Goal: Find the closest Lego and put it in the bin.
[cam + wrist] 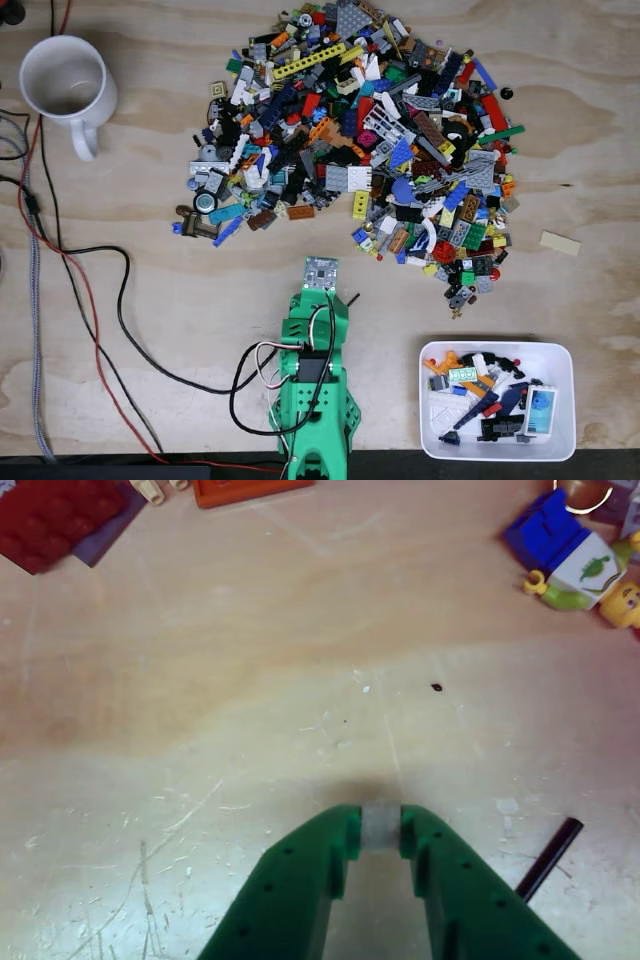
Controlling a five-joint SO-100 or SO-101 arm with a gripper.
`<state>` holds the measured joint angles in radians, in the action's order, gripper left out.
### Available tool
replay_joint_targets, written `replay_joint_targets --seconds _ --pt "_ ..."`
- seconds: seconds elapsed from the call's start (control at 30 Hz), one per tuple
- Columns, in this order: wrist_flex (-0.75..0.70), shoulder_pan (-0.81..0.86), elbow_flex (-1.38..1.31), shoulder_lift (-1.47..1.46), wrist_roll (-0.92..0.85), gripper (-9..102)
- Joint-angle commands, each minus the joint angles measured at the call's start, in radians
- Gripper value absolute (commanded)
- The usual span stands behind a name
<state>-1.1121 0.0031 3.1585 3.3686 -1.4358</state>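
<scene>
1. The gripper (380, 825) points up the table in the fixed view, toward the Lego pile (360, 140). In the wrist view its two green fingers (300, 880) meet at their own grey pads (380, 825) at the tips — shut on nothing, it seems, with bare wood under them.
2. The bin (497, 400) — a low white tray already holding several pieces — sits to the right of the arm in the fixed view, just beside its base and nearer the camera's bottom edge than the gripper. The carry would therefore run right and back, away from the pile.
3. A thin black rod (548, 858) lies right of the fingers in the wrist view, its long axis slanting up to the right.
4. No brand or writing can be read; a minifigure (590, 575) carries a green print on its white torso.
</scene>
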Motion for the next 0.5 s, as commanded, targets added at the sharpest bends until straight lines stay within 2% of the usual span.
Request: replay_joint_targets --seconds 0.0,0.47 --pt "0.025 -0.020 -0.012 0.006 0.044 0" --pt "0.014 -0.018 -0.012 0.005 0.044 0"
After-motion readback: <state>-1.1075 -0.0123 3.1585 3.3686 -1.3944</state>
